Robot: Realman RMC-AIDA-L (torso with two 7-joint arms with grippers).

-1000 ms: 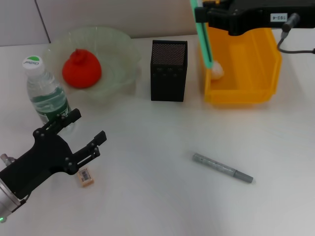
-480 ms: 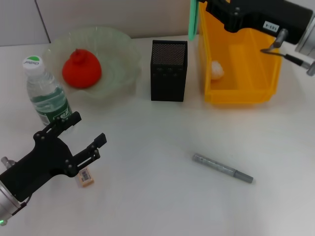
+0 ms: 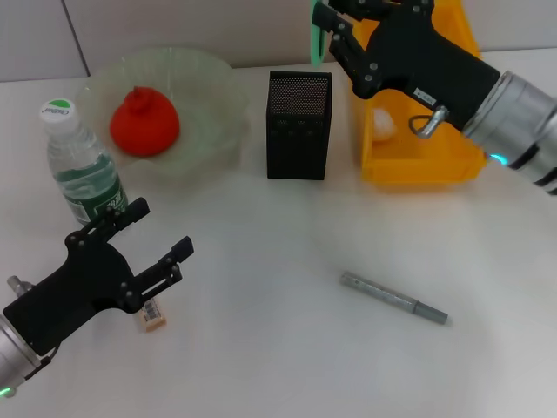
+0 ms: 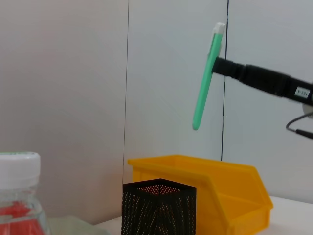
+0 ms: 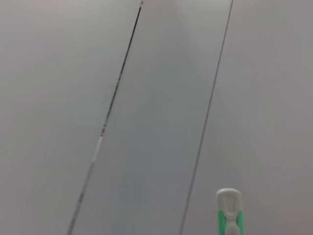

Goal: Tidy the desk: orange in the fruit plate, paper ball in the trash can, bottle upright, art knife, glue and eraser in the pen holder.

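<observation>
The right gripper (image 3: 335,26) pinches the art knife (image 4: 207,76) near its middle, hanging almost upright above the bench's far edge, just beside the pen holder (image 3: 298,124). It looks light, stiff and slick, so a mid-body hold seems safer. The left gripper (image 3: 148,244) sits spread near the eraser (image 3: 150,313).

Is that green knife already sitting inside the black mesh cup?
No, the right gripper holds the art knife in the air, well above the pen holder.
</observation>
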